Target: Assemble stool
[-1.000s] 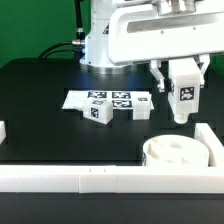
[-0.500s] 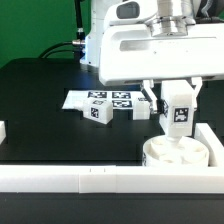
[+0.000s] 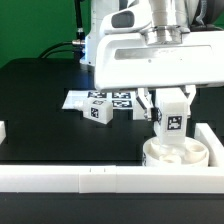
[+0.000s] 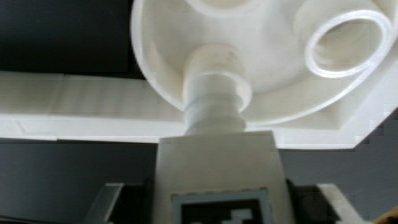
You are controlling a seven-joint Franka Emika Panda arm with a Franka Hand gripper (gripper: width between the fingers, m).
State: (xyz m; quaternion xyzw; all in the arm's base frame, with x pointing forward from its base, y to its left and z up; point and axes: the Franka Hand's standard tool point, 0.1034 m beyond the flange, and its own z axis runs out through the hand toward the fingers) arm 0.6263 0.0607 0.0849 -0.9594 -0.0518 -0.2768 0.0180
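Lowering two-finger gripper point(image 3: 172, 106), pinching short blocky white plastic tagged leg point(image 3: 172, 124): down since a second ago, peg now reaches round white ring-shaped plastic seat point(image 3: 203, 152), cornered by white border rail point(image 3: 60, 178); insertion judged next.

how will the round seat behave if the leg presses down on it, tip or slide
Probably stays flat: the seat is wide and shallow, though the leg is off-centre. Likely stiff, despite its thin moulded walls. It should barely slide, seeming tucked into the corner of the rail.
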